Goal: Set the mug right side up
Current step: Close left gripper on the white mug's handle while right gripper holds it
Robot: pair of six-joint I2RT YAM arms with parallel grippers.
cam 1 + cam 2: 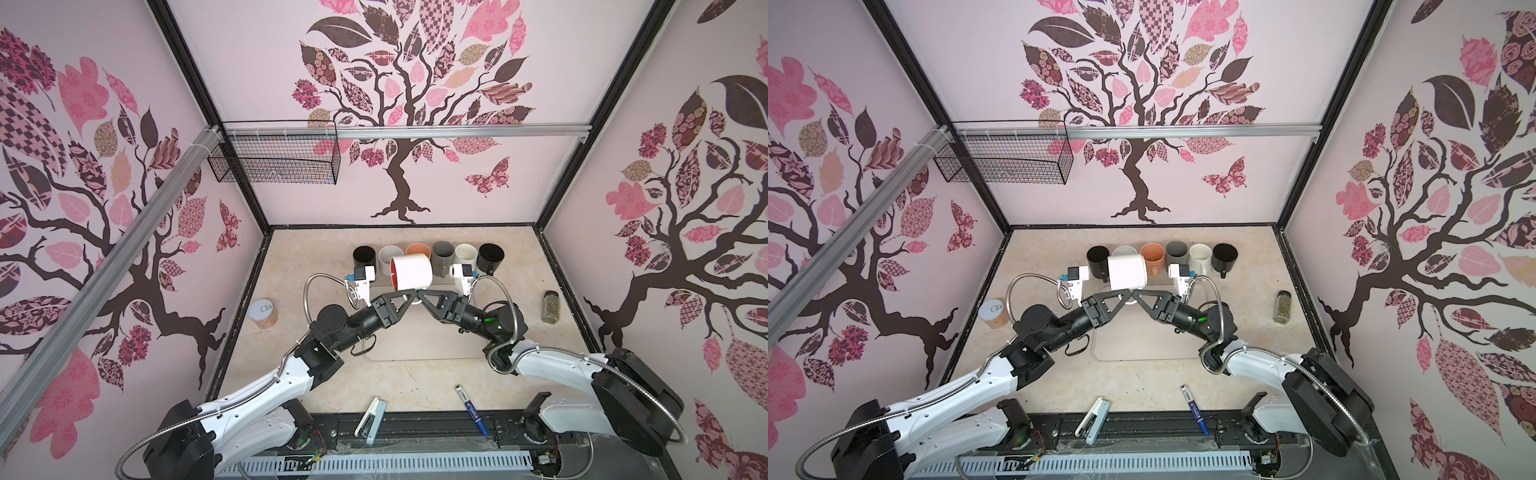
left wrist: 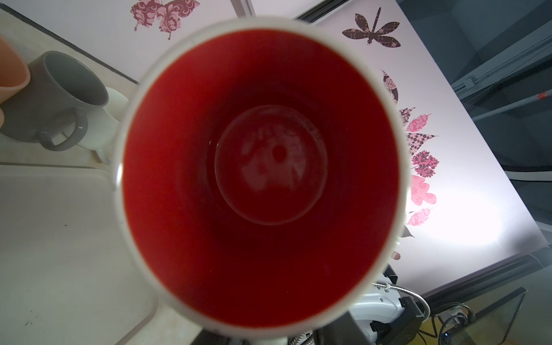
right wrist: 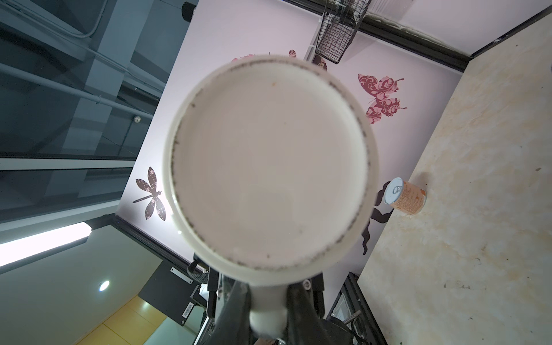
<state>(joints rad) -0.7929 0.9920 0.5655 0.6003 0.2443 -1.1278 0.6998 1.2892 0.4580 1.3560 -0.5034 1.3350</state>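
A white mug point(image 1: 411, 270) point(image 1: 1127, 272) with a red inside hangs on its side above the table, mouth to the left, in both top views. Its handle points down, and both grippers meet there. My left gripper point(image 1: 409, 297) point(image 1: 1127, 297) is open around the handle from the left. Its wrist view looks straight into the mug's red inside point(image 2: 260, 179), which hides most of the jaws. My right gripper point(image 1: 422, 296) point(image 3: 267, 313) is shut on the same handle. Its wrist view faces the mug's white base point(image 3: 268, 164).
A row of upright mugs stands behind, from a black mug point(image 1: 364, 257) to another black mug point(image 1: 490, 257). A can point(image 1: 264, 313) sits at the left and a spice jar point(image 1: 552, 307) at the right. A stapler point(image 1: 371, 422) and a marker point(image 1: 471, 409) lie in front. A pale board point(image 1: 415, 349) lies under the arms.
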